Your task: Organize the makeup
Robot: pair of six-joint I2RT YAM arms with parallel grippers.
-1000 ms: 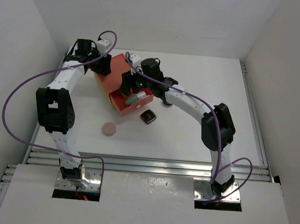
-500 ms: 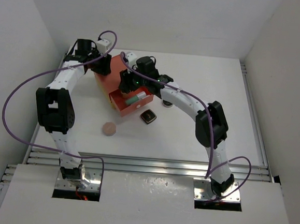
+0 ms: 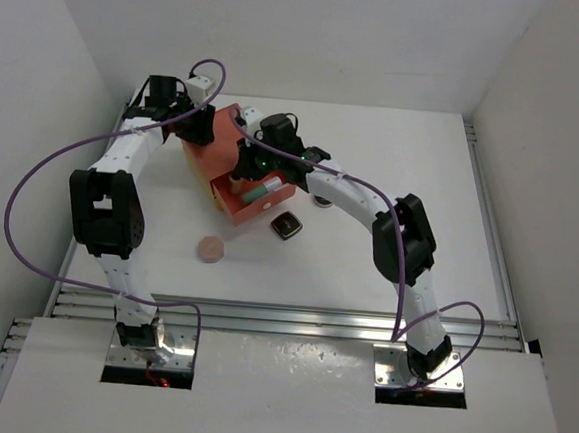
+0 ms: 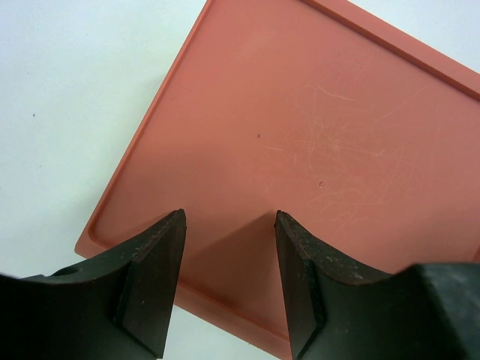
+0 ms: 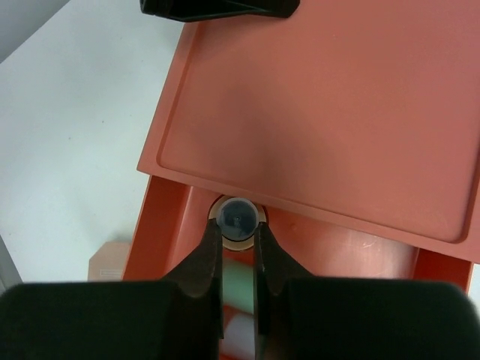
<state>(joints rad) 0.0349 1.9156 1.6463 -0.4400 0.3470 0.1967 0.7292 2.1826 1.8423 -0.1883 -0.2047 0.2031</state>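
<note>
Makeup: tan dark-capped bottle (image 5: 237, 216) upright at back of open drawer (image 5: 159, 225), right hand (image 5: 237, 225) clenched on it | green cylindrical bottle (image 3: 265, 188) lying in drawer | black square compact (image 3: 287, 225), pink round disc (image 3: 211, 247) on surface (image 3: 393, 175) | left hand (image 4: 229, 221) released, fingers apart over drawer box (image 4: 315, 135) top
</note>
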